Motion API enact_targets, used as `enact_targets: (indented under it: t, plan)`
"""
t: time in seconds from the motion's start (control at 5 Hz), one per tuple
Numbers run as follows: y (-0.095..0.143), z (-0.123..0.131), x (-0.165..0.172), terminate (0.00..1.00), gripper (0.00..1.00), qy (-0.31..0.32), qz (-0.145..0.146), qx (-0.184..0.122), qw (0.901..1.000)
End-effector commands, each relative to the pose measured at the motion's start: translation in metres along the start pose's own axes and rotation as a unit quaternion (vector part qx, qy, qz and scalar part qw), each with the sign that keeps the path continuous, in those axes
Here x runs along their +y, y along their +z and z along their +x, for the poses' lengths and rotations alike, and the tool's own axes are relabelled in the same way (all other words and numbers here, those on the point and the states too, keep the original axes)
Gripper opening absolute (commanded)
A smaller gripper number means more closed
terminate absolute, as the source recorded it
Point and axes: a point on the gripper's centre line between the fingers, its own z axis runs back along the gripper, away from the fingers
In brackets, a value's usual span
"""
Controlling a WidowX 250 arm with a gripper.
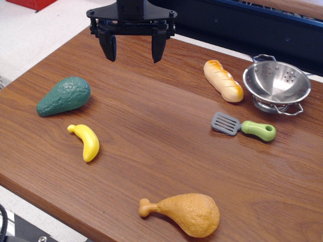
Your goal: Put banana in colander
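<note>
The small yellow banana (86, 142) lies flat on the wooden table (151, 131) at the left, just below a green avocado. The shiny steel colander (276, 83) stands upright at the far right, empty, with wire loop handles. My gripper (133, 52) hangs at the top centre above the table's far part, jaws open and empty. It is well away from the banana, up and to the right of it, and far left of the colander.
A green avocado (64, 96) lies at the left. A tan bread loaf (222, 80) lies beside the colander. A grey spatula with green handle (243, 126) lies below them. An orange drumstick (184, 213) lies near the front edge.
</note>
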Motion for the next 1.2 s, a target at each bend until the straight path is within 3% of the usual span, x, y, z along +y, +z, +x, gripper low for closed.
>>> enact_targets:
  t: [0.0, 0.4, 0.6, 0.8, 1.0]
  plan:
    - [0.0, 0.0, 0.0, 0.0, 1.0, 0.0, 0.0, 0.0, 1.0]
    - [-0.017, -0.039, 0.026, 0.0, 1.0, 0.076, 0.002, 0.004, 0.9971]
    - [-0.029, -0.047, 0.034, 0.0, 1.0, 0.101, 0.027, 0.001, 0.9945]
    - [-0.042, -0.048, 0.045, 0.0, 1.0, 0.128, 0.034, -0.009, 0.9912]
    - [-0.05, -0.059, 0.054, 0.0, 1.0, 0.098, 0.035, -0.013, 0.9945]
